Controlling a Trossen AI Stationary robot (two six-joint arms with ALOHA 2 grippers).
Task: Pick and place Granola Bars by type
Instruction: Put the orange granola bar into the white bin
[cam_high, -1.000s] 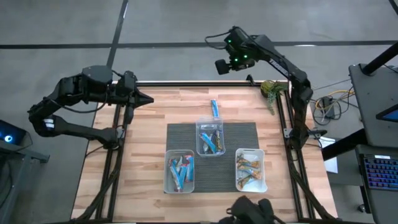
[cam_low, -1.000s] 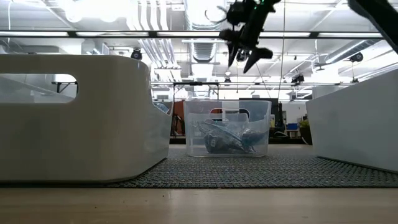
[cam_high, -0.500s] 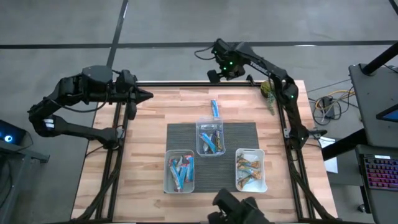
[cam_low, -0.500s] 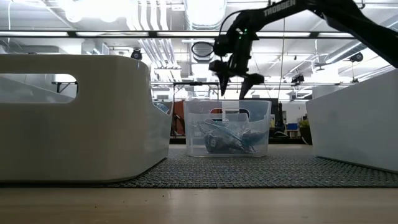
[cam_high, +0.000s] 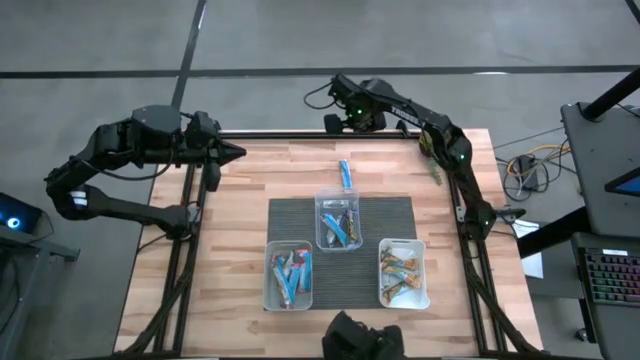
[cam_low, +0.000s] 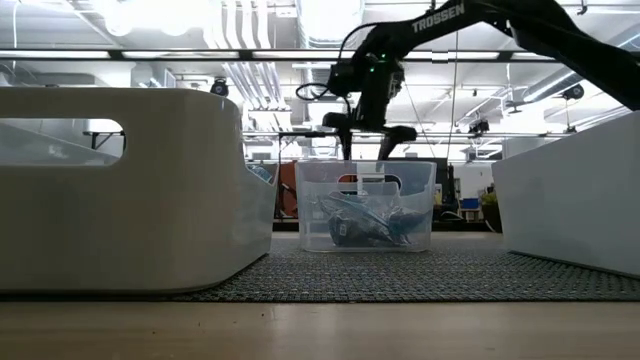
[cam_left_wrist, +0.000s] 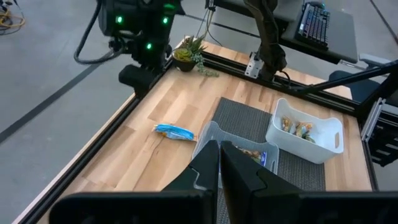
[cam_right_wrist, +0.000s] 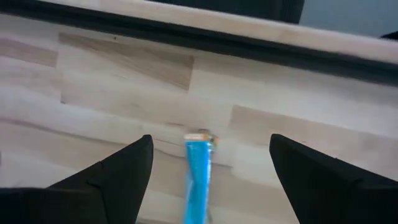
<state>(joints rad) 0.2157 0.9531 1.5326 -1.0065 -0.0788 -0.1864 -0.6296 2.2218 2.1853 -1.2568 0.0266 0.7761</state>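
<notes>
The wooden table (cam_high: 250, 200) fills the middle of the high view, with a dark ribbed mat (cam_high: 290, 215) at its centre. On the mat stand three tubs: one at centre (cam_high: 338, 222) holding mixed bars, one at lower left (cam_high: 288, 276) with mostly blue bars, one at lower right (cam_high: 403, 273) with tan bars. A small green plant clump (cam_high: 434, 146) sits at the upper right corner of the table.

The left arm waits at the upper left, its left gripper (cam_high: 236, 154) clenched on nothing over the table's edge. The right gripper (cam_low: 365, 140) hangs above the upper middle of the table, jaws spread wide and empty; in its wrist view the two dark fingers (cam_right_wrist: 118, 171) frame the target.

That target is a lone blue granola bar (cam_high: 345, 174), lying flat on bare wood just above the centre tub in the high view, pointing roughly along the gap between the fingers.

The bar looks light, with a slick, crinkly foil wrapper over a fairly stiff core. A grip across the narrow width at mid-length seems best; the flat end seals would probably fold or slip. Lying so low, it calls for fingertips brought right down to the wood.
</notes>
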